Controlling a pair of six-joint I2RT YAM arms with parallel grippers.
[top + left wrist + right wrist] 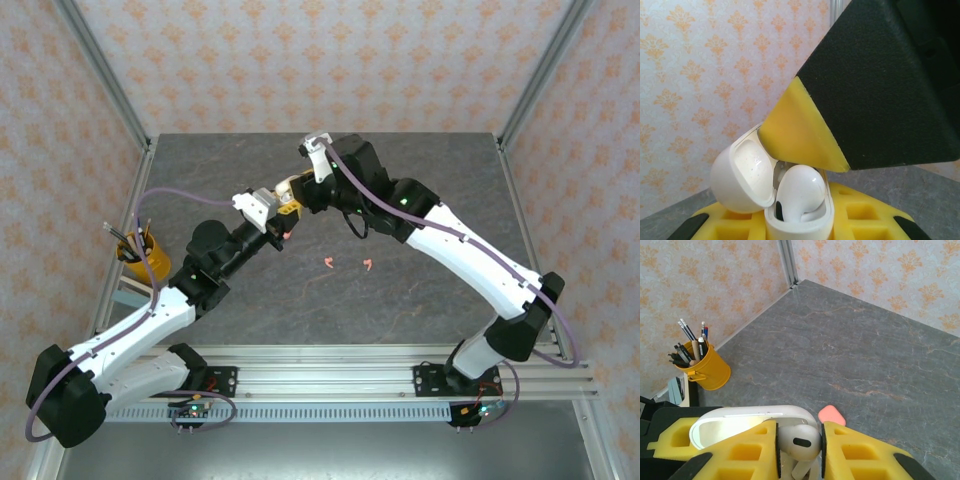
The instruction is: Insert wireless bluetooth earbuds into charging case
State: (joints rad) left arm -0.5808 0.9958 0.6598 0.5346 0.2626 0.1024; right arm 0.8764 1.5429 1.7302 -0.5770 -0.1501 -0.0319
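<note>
Grey desk [450, 170]: pen cup [140, 255] at nine o'clock, pink earbuds [328, 263] at centre. Your left tool [797, 222] clamps the open case [742, 175]; right tool [799, 460] pinches a white earbud [802, 439].

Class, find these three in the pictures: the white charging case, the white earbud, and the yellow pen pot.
white charging case [747, 167], left wrist view, inside of the open lid
white earbud [800, 447], right wrist view, its rounded head
yellow pen pot [712, 372], right wrist view, its side wall

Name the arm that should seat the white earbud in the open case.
Right: the right tool pinches the white earbud at the open white case, which the left tool clamps.
</note>
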